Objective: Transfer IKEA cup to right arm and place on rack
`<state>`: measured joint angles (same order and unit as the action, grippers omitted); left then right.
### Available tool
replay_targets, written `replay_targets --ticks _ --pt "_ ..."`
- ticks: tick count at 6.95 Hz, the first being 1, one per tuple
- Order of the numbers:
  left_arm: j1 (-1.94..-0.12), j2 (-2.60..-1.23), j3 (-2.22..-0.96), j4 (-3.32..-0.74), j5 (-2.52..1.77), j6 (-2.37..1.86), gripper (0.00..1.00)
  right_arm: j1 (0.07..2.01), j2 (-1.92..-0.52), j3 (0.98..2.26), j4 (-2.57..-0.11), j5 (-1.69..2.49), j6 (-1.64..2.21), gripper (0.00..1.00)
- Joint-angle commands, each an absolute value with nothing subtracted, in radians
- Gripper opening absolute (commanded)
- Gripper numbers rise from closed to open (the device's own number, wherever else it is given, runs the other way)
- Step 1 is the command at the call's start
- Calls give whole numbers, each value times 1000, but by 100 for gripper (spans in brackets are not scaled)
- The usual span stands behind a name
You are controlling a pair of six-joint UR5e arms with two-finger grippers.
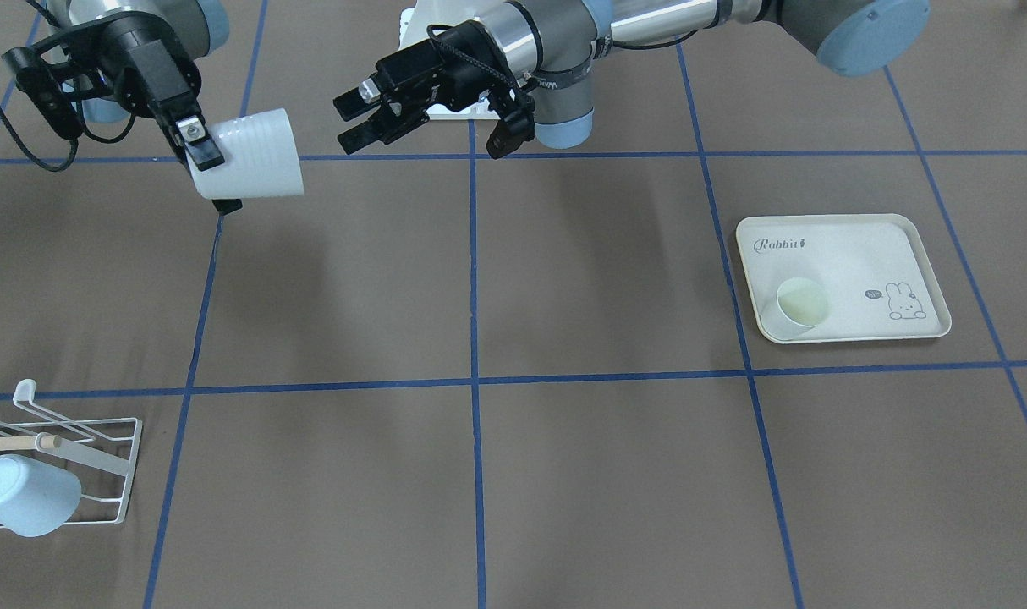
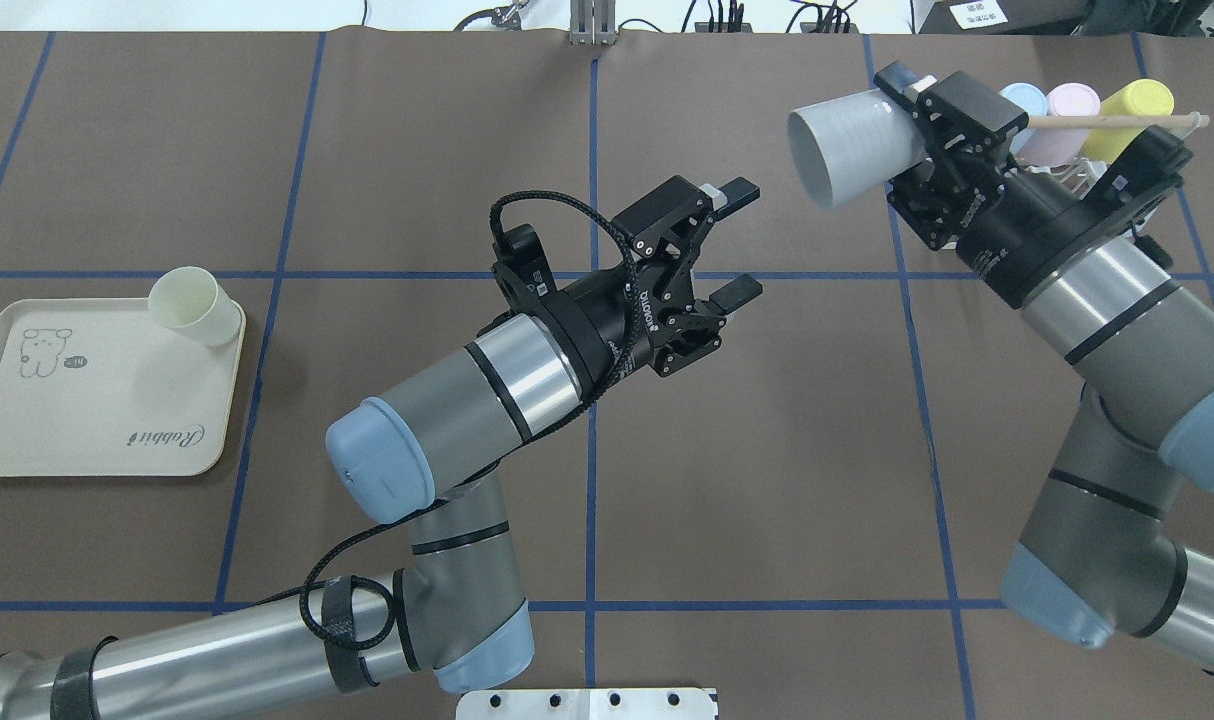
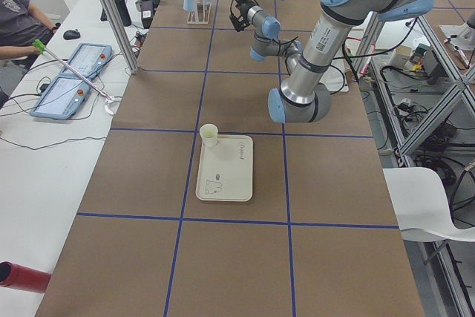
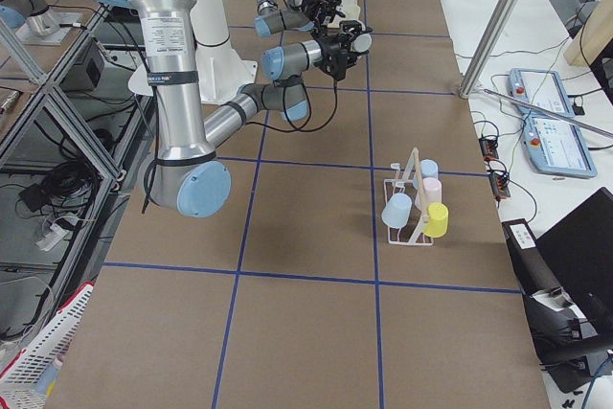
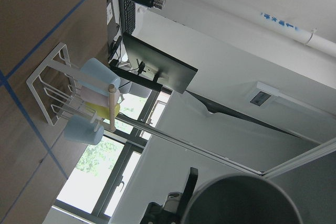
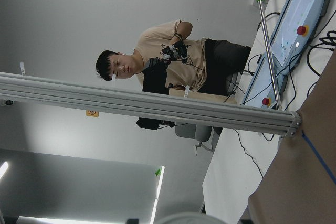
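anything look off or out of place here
Only the pale cup: it sits at the very corner of the rabbit tray, seemingly over the rim and slightly tilted. Nothing looks spilled or damaged.

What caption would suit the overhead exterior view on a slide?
The right gripper holds the white cup sideways near the rack, while the open left gripper hangs apart at mid-table.
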<state>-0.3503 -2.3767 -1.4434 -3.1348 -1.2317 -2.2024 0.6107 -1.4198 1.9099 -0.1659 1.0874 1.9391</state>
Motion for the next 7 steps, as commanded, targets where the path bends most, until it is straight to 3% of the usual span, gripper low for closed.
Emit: replay_targets --ticks 1,3,5,7 --pt "-354 -2375 -1440 -3122 -1230 -2122 100 760 -1420 1829 -173 1196 1921 0" --pt "-356 -2330 -1442 -3116 -1227 -1976 100 853 -1416 1764 -217 1261 1754 0" --pt "-368 -2318 -1463 -3021 -1226 -1872 100 911 -1426 1779 -317 1252 1611 0" --pt "-380 -2272 -1572 -2874 -1226 -1822 100 963 -1500 1824 -346 1250 1467 0"
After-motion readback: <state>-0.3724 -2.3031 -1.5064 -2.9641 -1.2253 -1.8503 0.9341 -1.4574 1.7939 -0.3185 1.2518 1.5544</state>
